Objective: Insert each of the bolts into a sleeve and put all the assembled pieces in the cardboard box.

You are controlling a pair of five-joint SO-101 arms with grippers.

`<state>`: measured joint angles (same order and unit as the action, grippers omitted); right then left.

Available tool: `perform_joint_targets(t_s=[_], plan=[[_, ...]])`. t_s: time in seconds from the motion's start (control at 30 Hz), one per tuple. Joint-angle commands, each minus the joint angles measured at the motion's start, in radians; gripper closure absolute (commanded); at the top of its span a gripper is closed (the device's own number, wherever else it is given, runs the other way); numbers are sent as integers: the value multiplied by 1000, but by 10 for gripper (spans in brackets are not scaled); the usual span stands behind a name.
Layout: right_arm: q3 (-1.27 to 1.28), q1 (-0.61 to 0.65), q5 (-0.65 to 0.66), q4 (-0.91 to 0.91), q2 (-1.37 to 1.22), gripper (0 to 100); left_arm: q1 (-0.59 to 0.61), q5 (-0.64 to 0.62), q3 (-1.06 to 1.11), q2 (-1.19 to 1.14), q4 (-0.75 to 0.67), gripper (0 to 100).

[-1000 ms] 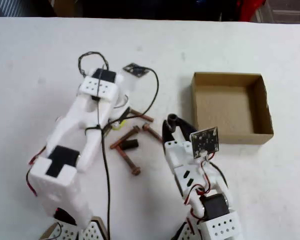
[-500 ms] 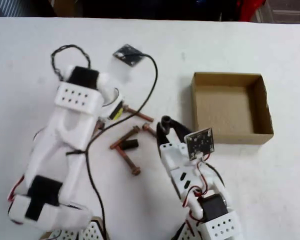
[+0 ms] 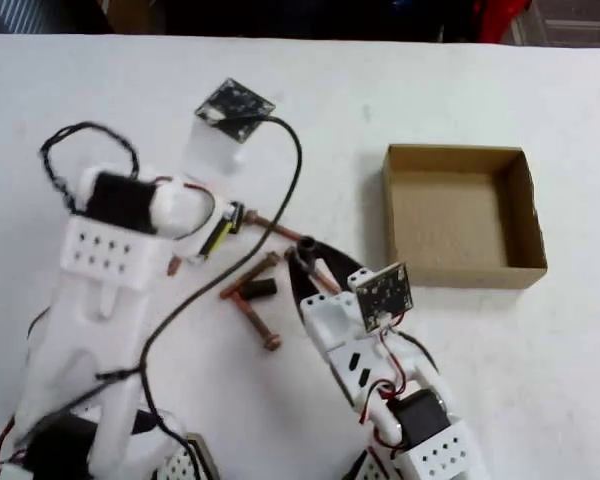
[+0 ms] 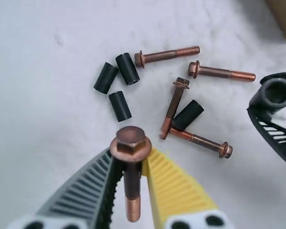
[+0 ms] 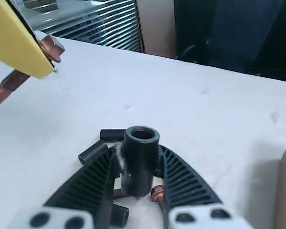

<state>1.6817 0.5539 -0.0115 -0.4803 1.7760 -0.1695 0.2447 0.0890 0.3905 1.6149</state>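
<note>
Tabletop (image 3: 500, 380): white, matte and lightly scuffed, and it is carrying both arms, the parts and the cardboard box (image 3: 480, 272).

Right gripper (image 5: 140, 160) is sitting nearest its arm's base, just off the box's near corner on the pile side. Its black ribbed jaws are clamping one black sleeve (image 5: 142, 143), which is standing upright with its open bore facing up.

Left gripper (image 4: 131, 155) is hanging farther from the box, on the far side of the pile. Its grey and yellow jaws are pinching the shank of one copper bolt (image 4: 130, 143), with the hex head sticking out past the fingertips.

Pile, lying between the left gripper and the box:
- loose bolts (image 4: 168, 54) (image 4: 224, 73) (image 4: 174, 107) (image 4: 200, 142): four, all lying flat.
- loose sleeves (image 4: 106, 78) (image 4: 127, 68) (image 4: 120, 105) (image 4: 187, 115): four. Three are clustering on the side away from the box, and the fourth is touching two of the bolts.
- Count with held parts: five bolts, five sleeves.

Box is resting square on the table with its flaps off and its brown floor showing.

Room: past the table edge beyond the box, the background is lying in dark shadow. Slatted blinds (image 5: 86, 19) are showing behind the left gripper, and a red object (image 3: 500, 15) is sitting beyond the box's far side.
</note>
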Motion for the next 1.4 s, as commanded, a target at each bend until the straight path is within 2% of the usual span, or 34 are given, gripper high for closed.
perform_joint_targets(t_s=[0.0, 0.1, 0.2, 0.3, 0.5, 0.6, 0.7, 0.93, 1.1, 1.23, 1.37], plan=[[9, 10, -12, 88, 22, 981, -7, -161, -9, 105, -25, 977], [9, 13, -12, 128, 22, 981, -7, -367, -5, 154, -86, 977], [9, 58, -12, 125, 18, 981, -19, -451, -5, 189, -160, 977], [9, 105, -5, 124, 16, 981, -77, -439, -3, 222, -193, 977], [9, 107, -2, 102, 18, 981, -196, -393, -3, 298, -204, 978], [9, 108, 68, 102, 18, 981, -211, -391, 34, 335, -250, 978], [9, 111, 124, 87, 18, 981, -211, -391, 150, 400, -353, 979], [9, 111, 130, 82, 18, 981, -213, -399, 548, 657, -723, 979], [9, 111, 130, 64, 18, 981, -213, -400, 789, 840, -918, 979], [9, 111, 130, 62, 18, 981, -213, -453, 893, 943, -1000, 978], [9, 111, 132, 62, 18, 981, -220, -462, 911, 997, -999, 978]])
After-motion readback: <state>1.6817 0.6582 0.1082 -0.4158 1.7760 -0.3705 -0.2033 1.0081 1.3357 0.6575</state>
